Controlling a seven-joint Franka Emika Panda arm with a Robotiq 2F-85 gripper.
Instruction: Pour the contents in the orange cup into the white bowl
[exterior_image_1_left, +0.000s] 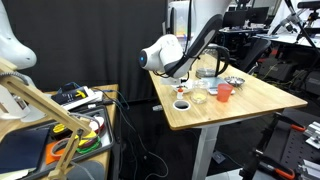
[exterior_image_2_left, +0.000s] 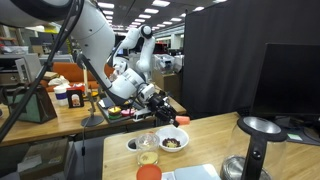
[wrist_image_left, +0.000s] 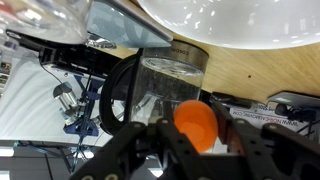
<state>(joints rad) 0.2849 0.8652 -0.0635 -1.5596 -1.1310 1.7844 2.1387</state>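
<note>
In the wrist view my gripper (wrist_image_left: 194, 142) is shut on the small orange cup (wrist_image_left: 196, 122), which sits between the two fingers. The wide white bowl (wrist_image_left: 235, 20) fills the top of that view, in front of a clear glass kettle (wrist_image_left: 165, 85). In both exterior views the gripper (exterior_image_1_left: 185, 86) (exterior_image_2_left: 160, 106) hangs low over the table, just above and beside the white bowl (exterior_image_1_left: 182, 104) (exterior_image_2_left: 172, 140), which has dark reddish bits inside. The orange cup can be seen in the second exterior view.
A larger red cup (exterior_image_1_left: 225, 92) (exterior_image_2_left: 148, 172), a shiny metal bowl (exterior_image_1_left: 235, 81) (exterior_image_2_left: 235, 165), a clear cup (exterior_image_2_left: 147, 143) and a small white cup (exterior_image_2_left: 133, 144) stand close around the bowl. The wooden table edge (exterior_image_1_left: 190, 124) is near. A cluttered bench (exterior_image_1_left: 75, 100) stands beside it.
</note>
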